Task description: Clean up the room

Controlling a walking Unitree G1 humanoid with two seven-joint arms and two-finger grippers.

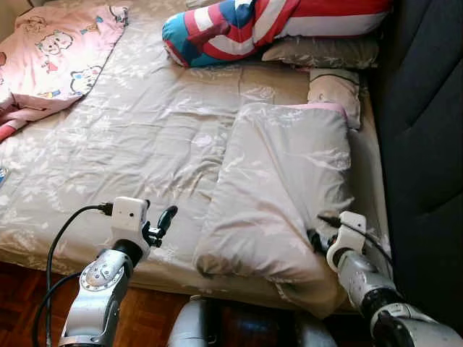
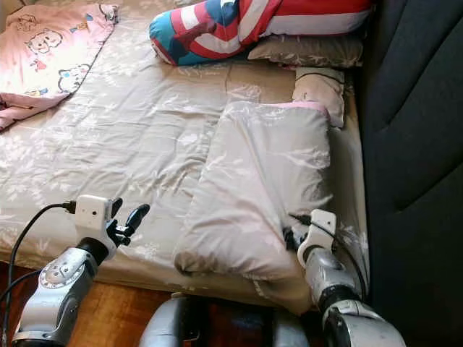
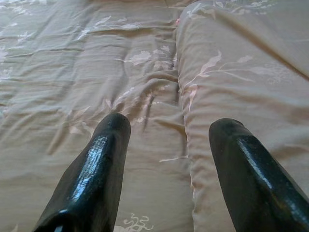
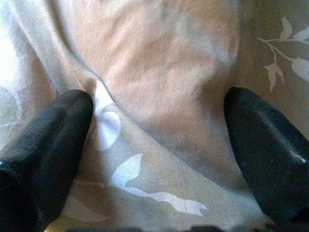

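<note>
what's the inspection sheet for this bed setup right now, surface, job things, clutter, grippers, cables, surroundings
surface: bed covered by a beige leaf-print sheet, creased.
job's things: folded beige quilt lying on the bed's right side.
clutter: pink cartoon blanket at far left; red, white and blue pillow and beige pillow at the head.
grippers: left gripper open, above the sheet beside the quilt; right gripper open, fingers against the quilt's fabric.
cables: black cable looping from the left wrist.
surroundings: dark upholstered panel at right; wooden floor below.

beige floral duvet (image 1: 282, 188), pink cartoon blanket (image 1: 61, 50)
</note>
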